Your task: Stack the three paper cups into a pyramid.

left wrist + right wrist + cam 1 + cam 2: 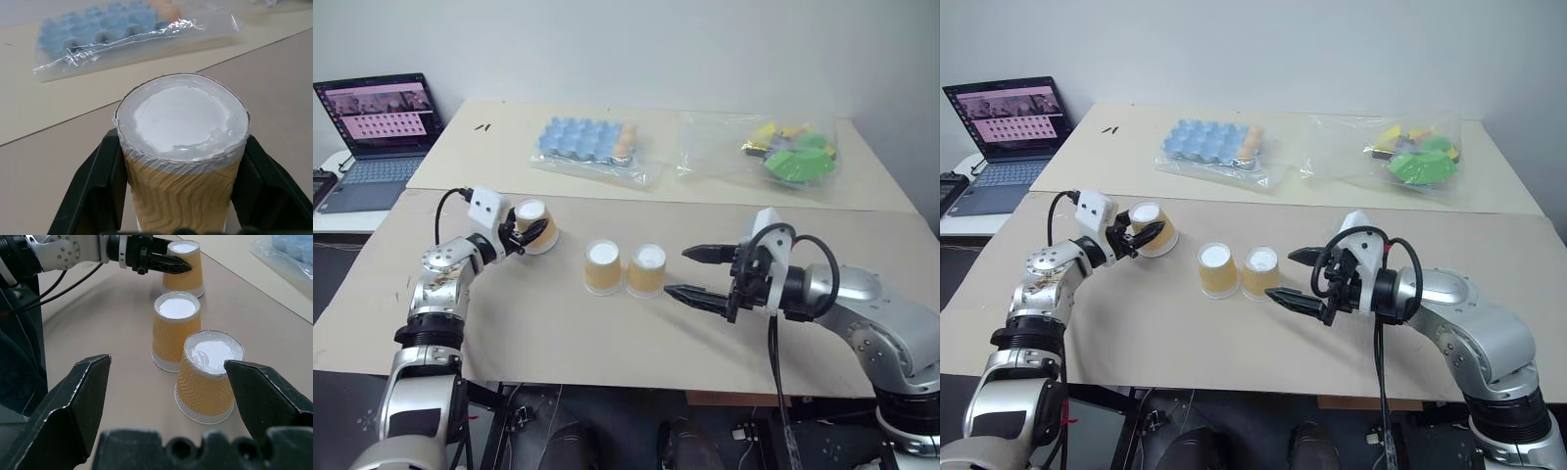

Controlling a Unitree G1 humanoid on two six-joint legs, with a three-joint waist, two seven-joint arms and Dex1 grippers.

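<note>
No readable text anywhere; the laptop [380, 137] screen showed only a thumbnail grid, too small to read.

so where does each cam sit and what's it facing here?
Left and right eye: on the head, looking forward and down over the table; both arms show, plus the three paper cups, laptop and blue tray.
Left wrist: along the left gripper, shut on the held cup.
Right wrist: along the open right gripper, facing the cup pair.
Shared: right wrist and eye views both show the left gripper on its cup.
</note>
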